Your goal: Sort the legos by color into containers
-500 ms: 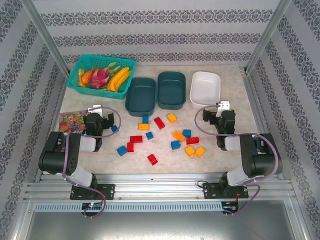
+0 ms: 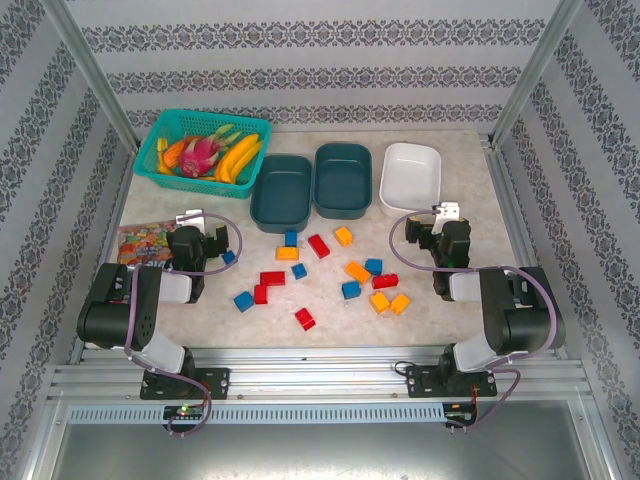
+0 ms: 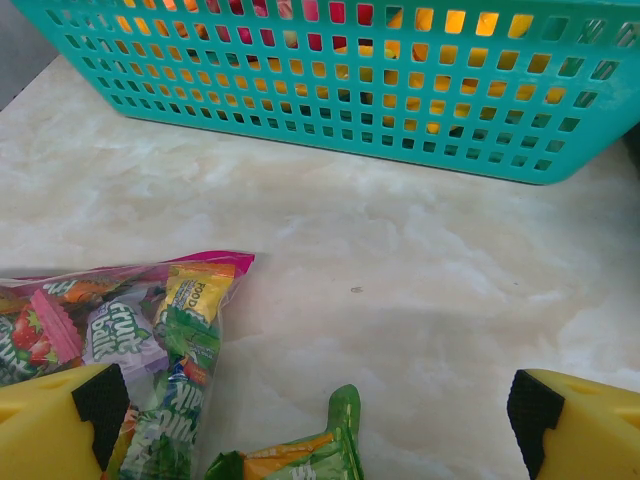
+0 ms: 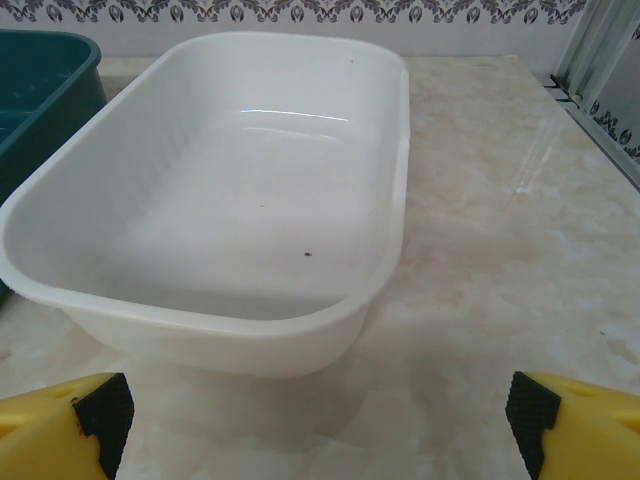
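left gripper [image 3: 320,425] and right gripper [image 4: 318,425] are held wide apart, empty; chunky glossy legos [image 2: 357,270] are scattered between them, centre frame.

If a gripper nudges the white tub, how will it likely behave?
The white tub looks empty and thin-walled, so probably light and apt to slide on the smooth table. Its glossy rounded rim may be slippery to pinch.

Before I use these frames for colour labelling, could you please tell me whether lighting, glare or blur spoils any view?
Top external: even, diffuse light, faint shadows, legos sharp with distinct colours. Left wrist: mesh basket crisp, candy bag slightly soft nearest the lens. Right wrist: a thin glare streak on the floor of the white tub, mild sheen on the table.
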Tool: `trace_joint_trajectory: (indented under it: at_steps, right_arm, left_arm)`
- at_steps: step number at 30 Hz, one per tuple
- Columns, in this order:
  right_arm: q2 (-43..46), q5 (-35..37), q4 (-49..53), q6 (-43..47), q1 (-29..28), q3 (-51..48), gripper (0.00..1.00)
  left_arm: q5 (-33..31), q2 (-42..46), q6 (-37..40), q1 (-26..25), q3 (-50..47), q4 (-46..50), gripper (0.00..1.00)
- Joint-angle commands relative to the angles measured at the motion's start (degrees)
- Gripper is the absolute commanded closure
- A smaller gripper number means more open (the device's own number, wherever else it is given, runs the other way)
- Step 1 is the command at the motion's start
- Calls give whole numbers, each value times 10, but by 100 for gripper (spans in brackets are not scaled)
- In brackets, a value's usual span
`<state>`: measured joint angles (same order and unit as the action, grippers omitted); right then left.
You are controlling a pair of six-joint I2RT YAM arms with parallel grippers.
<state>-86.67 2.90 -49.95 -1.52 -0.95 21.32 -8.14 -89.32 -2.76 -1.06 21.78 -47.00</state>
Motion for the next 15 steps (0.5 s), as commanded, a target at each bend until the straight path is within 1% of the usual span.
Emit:
trace_joint_trajectory:
  at_steps: [1, 3, 4, 5, 6, 7, 9, 11, 15]
  right_arm:
    - [2, -5, -13, -4, 1, 7, 2]
    - [3, -5, -14, -5, 1, 7, 2]
    - [4, -6, -16, -5, 1, 5, 2]
    - [8, -4, -27, -8, 2, 2, 2]
    - [24, 0, -20, -7, 1, 1, 2]
    - [58, 18, 26, -7, -4, 7, 2]
    - [139, 81, 155, -12, -20, 36, 2]
    - [212, 119, 260, -40, -26, 76, 2]
    - [326, 170, 395, -44, -62, 158, 2]
  left_arm:
    - [-8, 0, 2, -2, 4, -33, 0]
    - [3, 14, 6, -2, 4, -28, 0]
    - [7, 34, 9, -2, 10, 1, 0]
    - [-4, 60, 8, -4, 20, 46, 0]
    - [-28, 89, 1, -9, 27, 85, 0]
    - [-52, 124, -7, -16, 25, 113, 0]
    - [-95, 195, -26, -30, 6, 136, 0]
    - [-133, 288, -47, -48, 4, 219, 0]
    - [-171, 458, -56, -85, 25, 372, 0]
